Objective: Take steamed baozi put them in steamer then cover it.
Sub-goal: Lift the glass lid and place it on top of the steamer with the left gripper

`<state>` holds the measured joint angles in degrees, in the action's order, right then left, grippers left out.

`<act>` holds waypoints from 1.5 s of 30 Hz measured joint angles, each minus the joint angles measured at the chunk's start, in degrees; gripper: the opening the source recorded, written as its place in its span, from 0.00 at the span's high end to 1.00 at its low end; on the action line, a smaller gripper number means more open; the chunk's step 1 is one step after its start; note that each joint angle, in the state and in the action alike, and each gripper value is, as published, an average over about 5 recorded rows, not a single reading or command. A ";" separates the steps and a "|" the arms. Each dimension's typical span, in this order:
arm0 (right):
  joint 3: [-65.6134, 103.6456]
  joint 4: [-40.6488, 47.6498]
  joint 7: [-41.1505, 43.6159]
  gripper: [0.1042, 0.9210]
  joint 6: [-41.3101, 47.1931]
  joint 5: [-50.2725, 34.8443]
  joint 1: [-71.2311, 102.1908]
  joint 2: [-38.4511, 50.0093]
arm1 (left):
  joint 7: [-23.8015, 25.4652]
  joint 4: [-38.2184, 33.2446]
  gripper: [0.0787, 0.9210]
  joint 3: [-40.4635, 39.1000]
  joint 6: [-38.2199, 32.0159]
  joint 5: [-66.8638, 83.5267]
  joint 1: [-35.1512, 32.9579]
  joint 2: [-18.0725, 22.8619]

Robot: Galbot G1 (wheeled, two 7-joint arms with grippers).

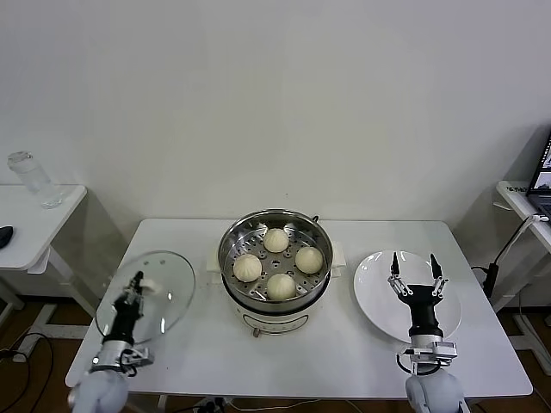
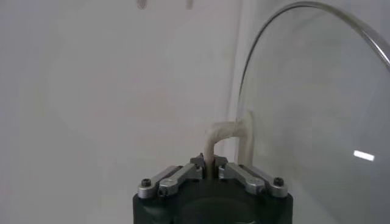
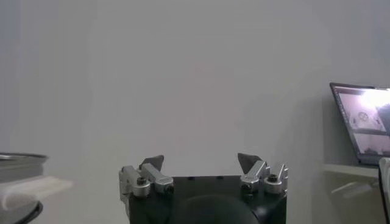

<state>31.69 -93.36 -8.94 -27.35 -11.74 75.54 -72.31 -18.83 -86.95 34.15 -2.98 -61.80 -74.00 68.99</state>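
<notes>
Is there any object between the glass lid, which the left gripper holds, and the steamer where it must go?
Nothing visible blocks it. The left gripper is shut on the cover by its handle, to the robot's left of the steamer, with only bare table between. All four baozi sit inside the open steamer. The right gripper hangs open over the plate, away from that path.

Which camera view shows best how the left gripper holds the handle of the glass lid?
The left wrist view: the left gripper is shut on the cream handle of the glass lid, seen close. The head view shows the whole lid left of the steamer, but the grip looks small. The right wrist view does not show it.
</notes>
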 measured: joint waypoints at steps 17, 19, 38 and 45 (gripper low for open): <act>1.51 0.53 -1.18 0.12 0.41 0.63 -0.47 -0.32 | 5.94 -27.30 0.86 -7.00 13.72 4.04 1.38 -4.04; 1.58 0.62 -1.20 0.12 0.44 0.77 -0.48 -0.47 | 7.14 -29.16 0.86 -10.31 16.26 3.78 2.75 -3.84; 2.23 2.54 -1.40 0.12 2.48 2.75 -2.15 -2.00 | 26.25 -31.54 0.86 -36.95 37.26 -4.51 18.53 1.41; 2.55 3.21 -1.34 0.12 2.53 3.10 -2.21 -2.30 | 32.20 -28.37 0.86 -41.32 40.99 -9.99 21.37 4.02</act>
<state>34.24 -90.16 -10.28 -24.82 -8.64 73.32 -74.61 13.37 -115.32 -7.17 38.02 -71.79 -52.63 73.01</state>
